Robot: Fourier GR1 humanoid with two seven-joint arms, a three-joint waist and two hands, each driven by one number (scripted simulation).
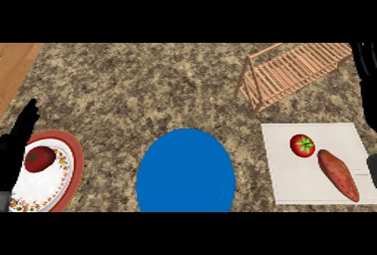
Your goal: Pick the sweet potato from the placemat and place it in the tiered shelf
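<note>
**Sweet potato lies on the placemat, both hands at the frame's edges**

The sweet potato [338, 175] lies on the white placemat [294, 191] at the lower right of the frame, slanting from upper left to lower right. Just above and to its left on the same mat sits a red tomato [302, 145] with a green stem, close to the sweet potato's upper end.

The wooden tiered shelf [290, 72] stands at the upper right, tilted in the view, its near end almost touching the placemat.

A blue oval plate [185, 172] sits at the lower centre. At the lower left a white patterned plate [46, 185] with a red rim carries a dark red fruit [40, 159].

The left hand [22, 130] shows at the left edge, fingers straight and pointing up, holding nothing. The right hand [366, 60] shows only as a dark strip along the right edge; whether its fingers are spread or curled cannot be told.
</note>
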